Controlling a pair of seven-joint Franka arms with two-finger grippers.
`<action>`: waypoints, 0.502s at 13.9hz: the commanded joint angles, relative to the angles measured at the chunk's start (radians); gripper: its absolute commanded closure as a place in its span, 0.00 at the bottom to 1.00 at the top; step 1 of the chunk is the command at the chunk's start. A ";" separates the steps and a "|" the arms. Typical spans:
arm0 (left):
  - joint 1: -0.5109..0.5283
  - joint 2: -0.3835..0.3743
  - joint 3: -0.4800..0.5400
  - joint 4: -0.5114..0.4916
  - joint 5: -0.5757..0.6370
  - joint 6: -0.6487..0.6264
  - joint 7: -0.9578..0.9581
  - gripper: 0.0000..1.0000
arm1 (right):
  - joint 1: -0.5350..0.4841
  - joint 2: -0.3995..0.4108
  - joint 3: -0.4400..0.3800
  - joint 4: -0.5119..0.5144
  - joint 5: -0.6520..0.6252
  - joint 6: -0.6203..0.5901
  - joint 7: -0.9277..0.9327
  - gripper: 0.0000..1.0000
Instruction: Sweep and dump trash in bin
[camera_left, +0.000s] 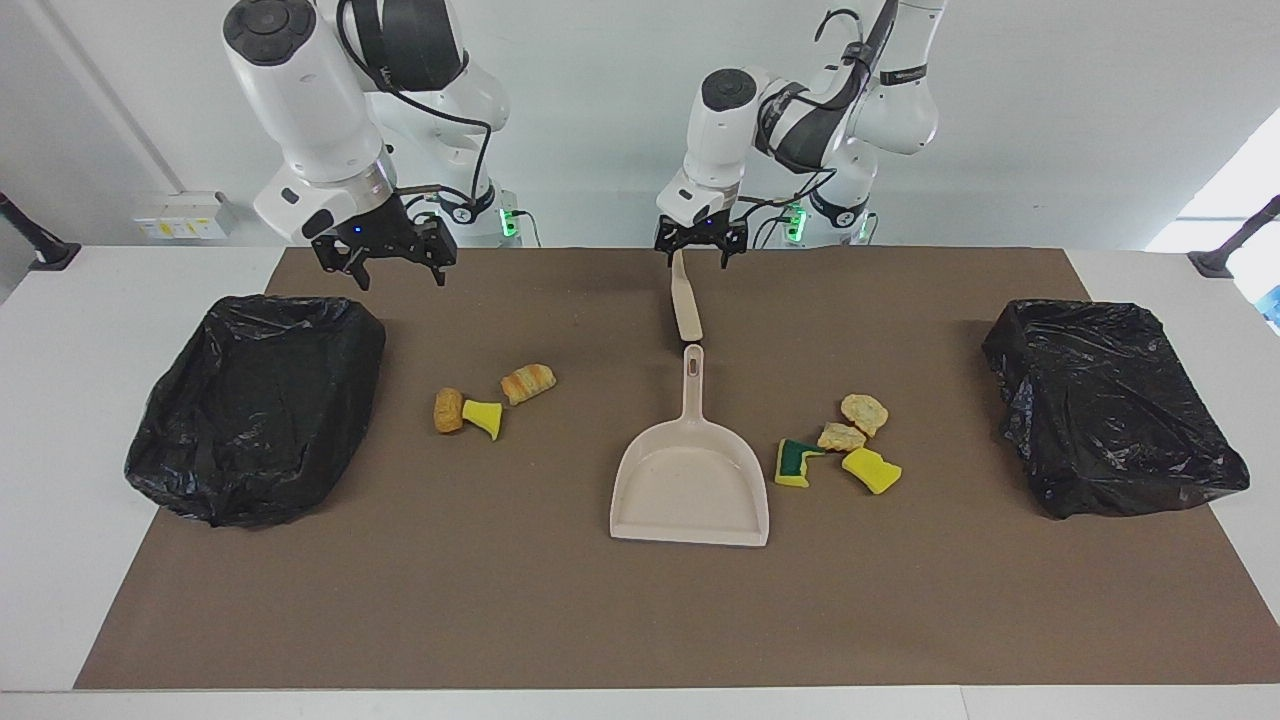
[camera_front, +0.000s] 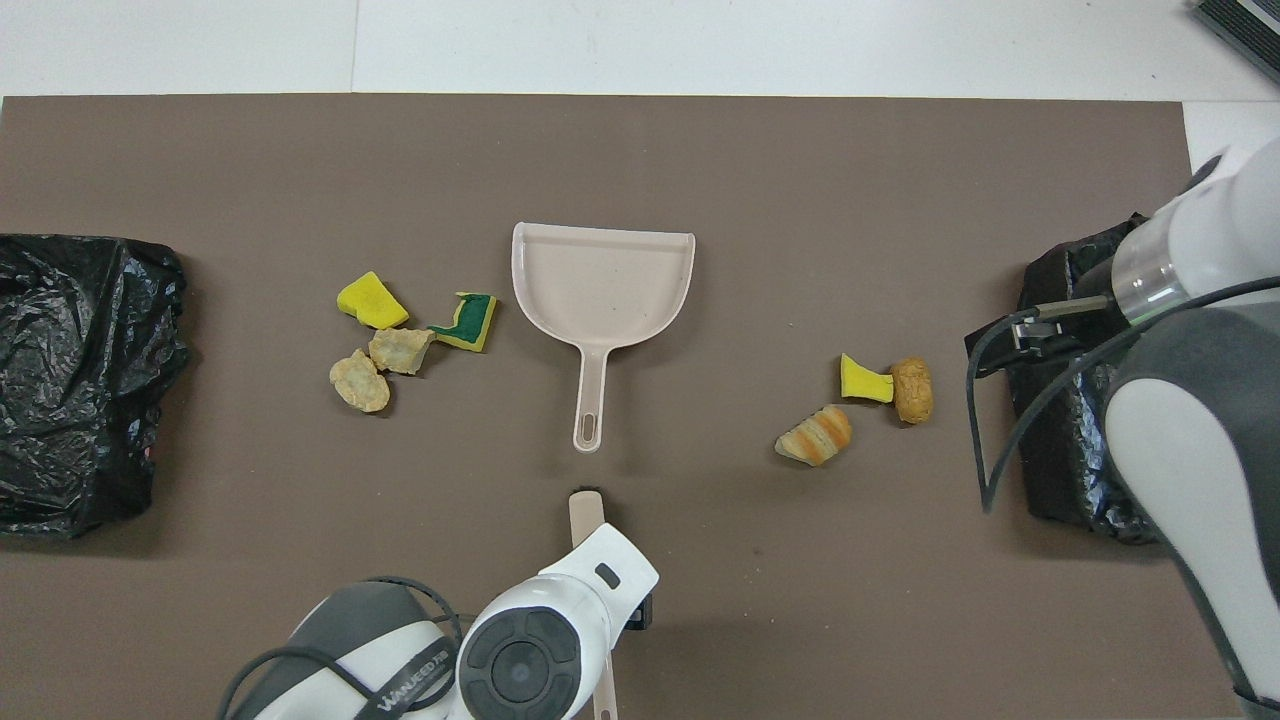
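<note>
The trash lies in two groups on the brown mat. Toward the right arm's end are a brown chunk (camera_left: 449, 410) (camera_front: 912, 390), a yellow sponge piece (camera_left: 485, 417) (camera_front: 864, 381) and a striped bread chunk (camera_left: 528, 383) (camera_front: 815, 436). Toward the left arm's end are two tan chunks (camera_left: 864, 412) (camera_front: 360, 381), a green-yellow sponge (camera_left: 797, 462) (camera_front: 467, 322) and a yellow sponge (camera_left: 871, 469) (camera_front: 371, 301). The beige dustpan (camera_left: 690, 480) (camera_front: 603, 285) lies between them. The beige brush (camera_left: 686, 305) (camera_front: 585, 510) lies nearer to the robots. My left gripper (camera_left: 700, 248) is open, above the brush. My right gripper (camera_left: 395, 262) is open and empty.
A black-bagged bin (camera_left: 255, 405) (camera_front: 1065, 470) stands at the right arm's end, with the right gripper above its edge nearer to the dustpan. A second black-bagged bin (camera_left: 1115, 405) (camera_front: 75, 380) stands at the left arm's end. White table borders the mat (camera_left: 640, 620).
</note>
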 joint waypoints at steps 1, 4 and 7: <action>-0.052 0.039 0.020 -0.032 -0.011 0.063 -0.020 0.00 | 0.044 0.018 0.002 -0.023 0.020 0.060 0.075 0.00; -0.084 0.034 0.020 -0.077 -0.011 0.075 -0.027 0.00 | 0.099 0.067 0.002 -0.021 0.031 0.120 0.143 0.00; -0.100 0.027 0.020 -0.094 -0.011 0.090 -0.032 0.00 | 0.162 0.108 0.002 -0.021 0.031 0.186 0.230 0.00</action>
